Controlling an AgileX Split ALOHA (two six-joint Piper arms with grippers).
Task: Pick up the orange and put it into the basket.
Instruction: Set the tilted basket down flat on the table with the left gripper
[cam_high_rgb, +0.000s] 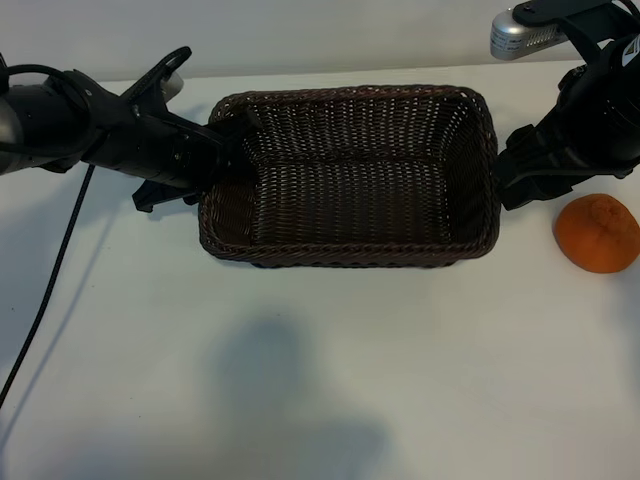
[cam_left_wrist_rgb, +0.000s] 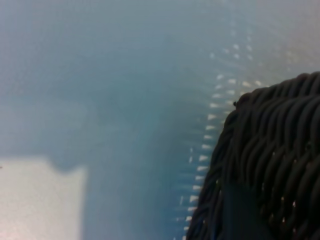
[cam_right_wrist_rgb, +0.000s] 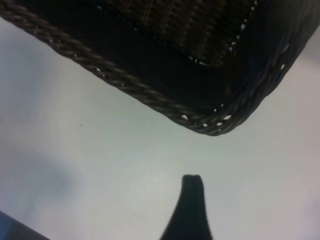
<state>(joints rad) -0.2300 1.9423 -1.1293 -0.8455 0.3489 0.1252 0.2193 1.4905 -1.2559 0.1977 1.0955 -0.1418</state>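
Wicker basket (cam_high_rgb: 350, 250) is sitting mid-table (cam_high_rgb: 300, 380), dark brown and empty as far as I can see. Orange (cam_high_rgb: 597, 233) is lying on the white top just off the basket's right end, not touching anything. Left gripper (cam_high_rgb: 232, 150) is reaching in at the basket's left rim, jaws partly apart, gripping the rim. Right gripper (cam_high_rgb: 515, 175) is hanging between basket and orange, jaws wide, nothing in them.

No text, label, brand, number or sign is showing legibly anywhere in these views.
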